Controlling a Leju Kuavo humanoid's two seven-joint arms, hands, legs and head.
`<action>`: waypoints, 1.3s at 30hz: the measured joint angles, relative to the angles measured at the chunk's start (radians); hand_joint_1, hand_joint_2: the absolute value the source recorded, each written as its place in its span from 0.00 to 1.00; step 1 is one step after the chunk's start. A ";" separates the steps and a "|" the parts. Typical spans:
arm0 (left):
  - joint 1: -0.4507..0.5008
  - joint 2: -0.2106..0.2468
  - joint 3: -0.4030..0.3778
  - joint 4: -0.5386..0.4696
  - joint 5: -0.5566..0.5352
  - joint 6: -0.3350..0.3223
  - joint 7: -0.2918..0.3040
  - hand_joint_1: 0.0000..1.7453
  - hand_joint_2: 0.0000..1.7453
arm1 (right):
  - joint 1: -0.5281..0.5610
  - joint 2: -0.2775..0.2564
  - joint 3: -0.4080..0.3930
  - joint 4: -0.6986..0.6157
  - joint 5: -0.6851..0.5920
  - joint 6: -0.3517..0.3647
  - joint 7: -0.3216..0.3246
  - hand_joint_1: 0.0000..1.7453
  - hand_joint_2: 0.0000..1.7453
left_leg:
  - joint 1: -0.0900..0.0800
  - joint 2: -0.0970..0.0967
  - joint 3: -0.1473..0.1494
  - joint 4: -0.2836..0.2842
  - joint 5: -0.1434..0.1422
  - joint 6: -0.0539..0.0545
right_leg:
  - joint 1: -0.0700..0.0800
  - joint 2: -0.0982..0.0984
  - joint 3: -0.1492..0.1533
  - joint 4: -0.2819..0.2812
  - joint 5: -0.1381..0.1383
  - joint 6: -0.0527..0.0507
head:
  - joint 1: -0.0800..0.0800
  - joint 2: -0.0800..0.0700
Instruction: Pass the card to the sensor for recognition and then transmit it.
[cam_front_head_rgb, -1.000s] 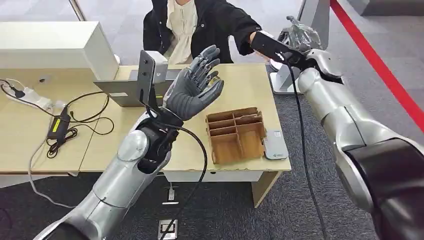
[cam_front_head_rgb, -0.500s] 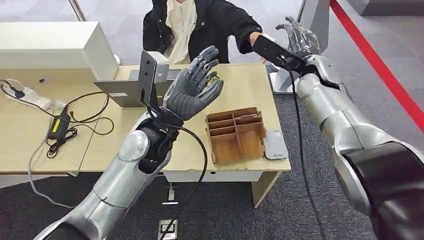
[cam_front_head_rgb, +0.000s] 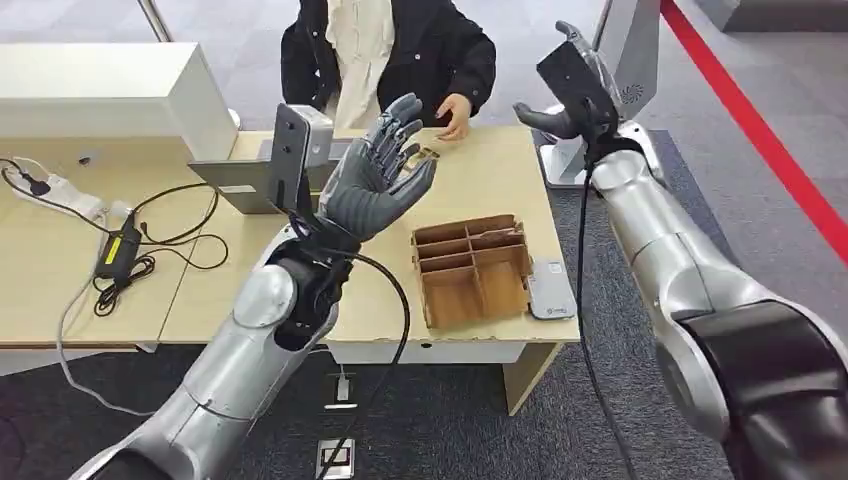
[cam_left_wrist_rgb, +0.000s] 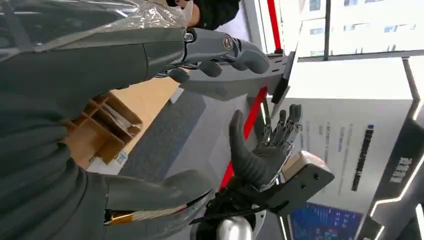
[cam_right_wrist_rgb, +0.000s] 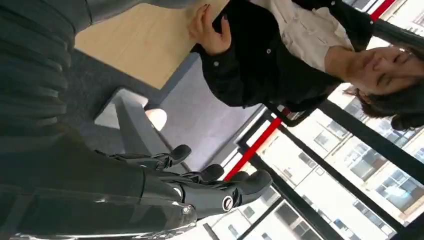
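My right hand is raised beyond the table's far right corner, fingers spread and palm bare; the left wrist view shows this right hand holding nothing. My left hand stands upright over the table, fingers apart and empty, well left of the grey upright sensor panel. A pale flat card-like piece lies on the table beside a brown divided tray. A person in a dark jacket sits behind the table, one hand resting on its far edge.
A white box stands at the back left. A power adaptor with tangled cables lies on the left. A white stand base sits off the table's right corner under my right arm. A red floor line runs at the right.
The person's arm, stretched out to my right hand before, has drawn back to the table. My right hand has risen and turned with its fingers spread. My left hand barely moved.
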 joint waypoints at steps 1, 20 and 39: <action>0.002 0.002 0.001 -0.003 -0.001 0.000 0.000 0.00 1.00 | 0.022 -0.001 0.000 -0.022 -0.022 0.013 0.012 0.00 1.00 | 0.000 0.000 0.000 0.000 0.000 0.000 | 0.000 0.000 0.000 0.000 0.000 0.000 | 0.000 0.000; 0.037 0.031 0.006 -0.059 -0.005 -0.021 0.024 0.00 1.00 | 0.376 -0.069 0.032 -0.309 -0.065 0.111 0.162 0.00 1.00 | 0.000 0.000 0.000 0.000 0.000 0.000 | 0.000 0.000 0.000 0.000 0.000 0.000 | 0.000 0.000; 0.038 0.031 0.006 -0.061 -0.005 -0.052 0.032 0.00 1.00 | 0.427 -0.085 0.067 -0.389 0.047 0.079 0.189 0.00 1.00 | 0.000 0.000 0.000 0.000 0.000 0.000 | 0.000 0.000 0.000 0.000 0.000 0.000 | 0.000 0.000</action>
